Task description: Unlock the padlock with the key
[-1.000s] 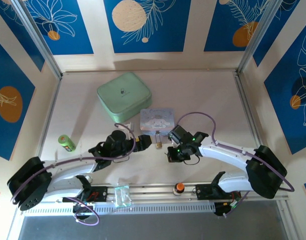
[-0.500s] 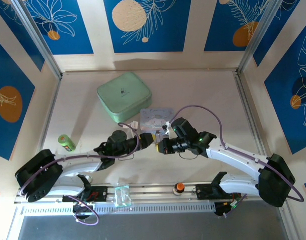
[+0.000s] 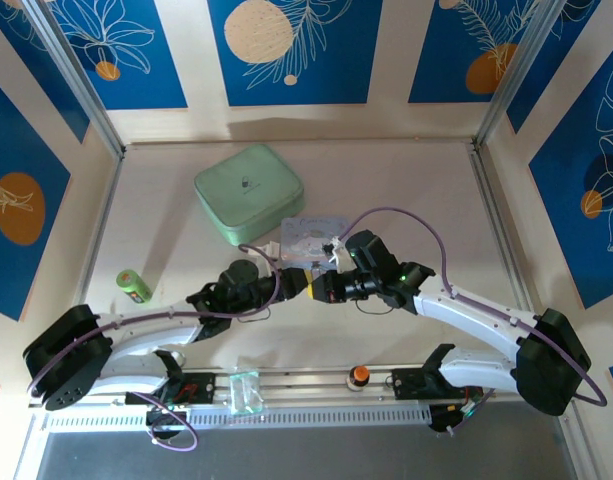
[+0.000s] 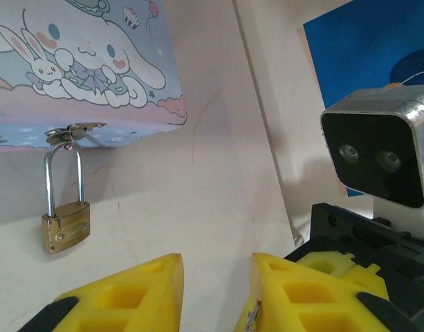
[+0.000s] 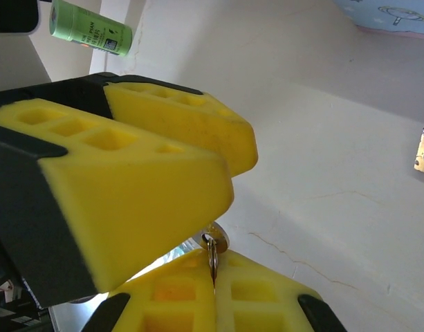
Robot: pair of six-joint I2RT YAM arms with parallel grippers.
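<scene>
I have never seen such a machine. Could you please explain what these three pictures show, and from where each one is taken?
This is a robot: a left arm and a right arm, bolted at the near edge of a table. The wide picture comes from a fixed camera above and behind them. The other two come from a camera on each wrist; the yellow foam fingers there belong to the end effectors, the grasping parts. On the table lie a mint green case, a small green can and a pale blue cartoon tin. A brass padlock hangs from the tin's latch. The right end effector pinches a small silvery key. The left end effector is open and holds nothing.
</scene>
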